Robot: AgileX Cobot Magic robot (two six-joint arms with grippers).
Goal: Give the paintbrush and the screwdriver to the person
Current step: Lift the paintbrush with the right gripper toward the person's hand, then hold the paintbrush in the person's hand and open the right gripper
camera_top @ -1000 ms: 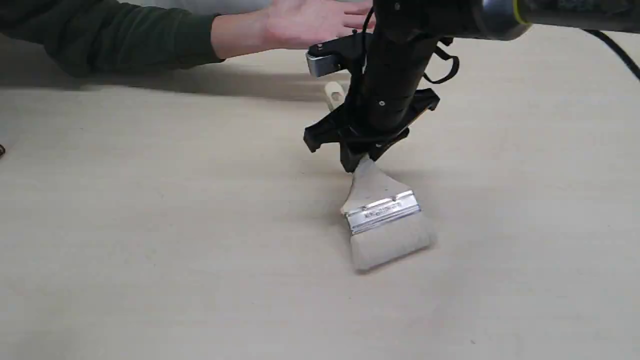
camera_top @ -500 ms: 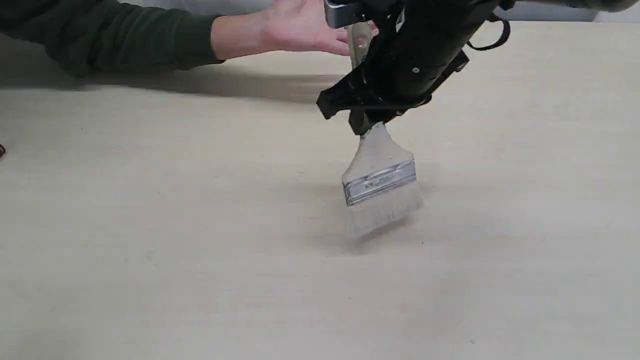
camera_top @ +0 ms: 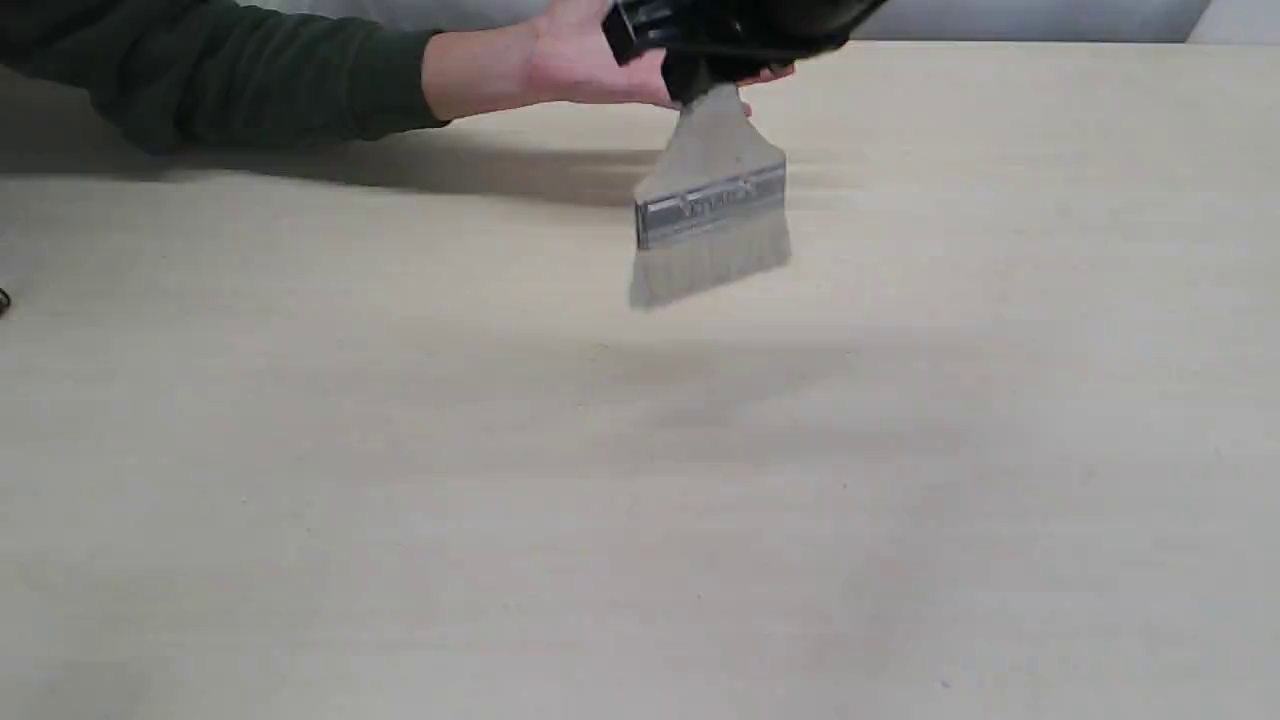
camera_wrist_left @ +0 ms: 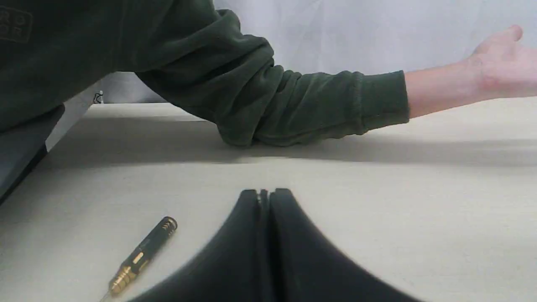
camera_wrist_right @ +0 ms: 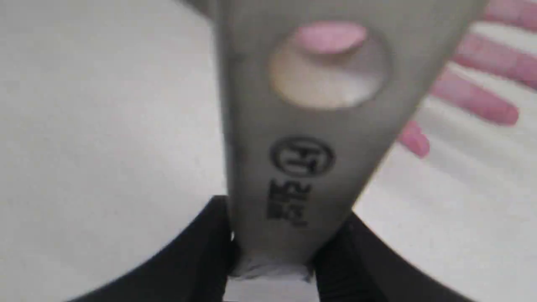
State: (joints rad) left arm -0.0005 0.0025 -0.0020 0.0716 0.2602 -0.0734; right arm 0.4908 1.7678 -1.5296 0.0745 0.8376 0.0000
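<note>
The paintbrush (camera_top: 712, 200) hangs in the air, bristles down, with my right gripper (camera_top: 700, 75) shut on its pale wooden handle (camera_wrist_right: 302, 126). It hangs just in front of the person's open hand (camera_top: 590, 60), whose fingers (camera_wrist_right: 474, 96) show behind the handle in the right wrist view. The person's green sleeve (camera_wrist_left: 293, 105) lies on the table. The screwdriver (camera_wrist_left: 140, 256), black with gold rings, lies flat on the table beside my left gripper (camera_wrist_left: 264, 195), which is shut on nothing. The screwdriver is mostly out of the exterior view.
The beige table (camera_top: 500, 500) stretches wide below the lifted brush. A table edge and a grey wall (camera_wrist_left: 356, 33) show behind the person's arm. The screwdriver's dark end shows at the exterior view's left edge.
My right gripper has lifted the paintbrush off the table and carried it up and back toward the person's hand. The hand has stayed in place.
</note>
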